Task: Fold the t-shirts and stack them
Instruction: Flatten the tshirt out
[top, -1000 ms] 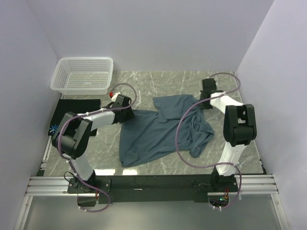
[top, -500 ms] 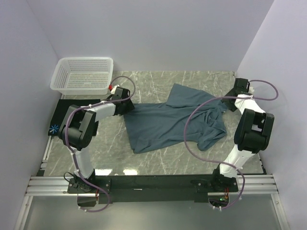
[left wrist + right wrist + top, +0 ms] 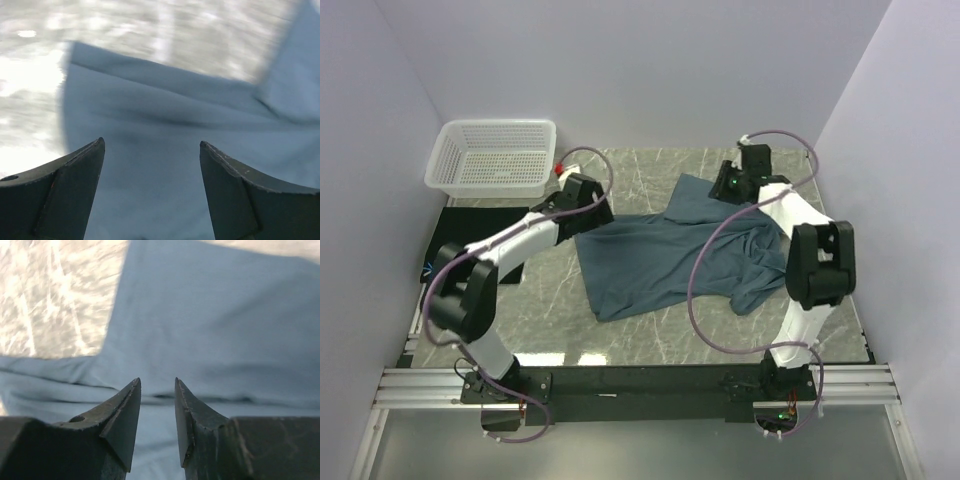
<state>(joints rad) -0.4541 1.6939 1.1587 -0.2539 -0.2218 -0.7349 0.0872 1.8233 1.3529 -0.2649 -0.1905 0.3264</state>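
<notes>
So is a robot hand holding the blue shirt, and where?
Nothing is held. The left gripper hangs open and the right gripper part shut over the blue t-shirt, no cloth pinched.

I'm looking into a lab test cell: plain pale walls (image 3: 620,70) box in a marble-patterned worktop (image 3: 660,335), with the left arm (image 3: 520,235) and right arm (image 3: 800,215) mounted by an aluminium rail (image 3: 420,385).

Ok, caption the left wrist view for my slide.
Open left pincer over the slate-blue t-shirt on the marble table.
</notes>
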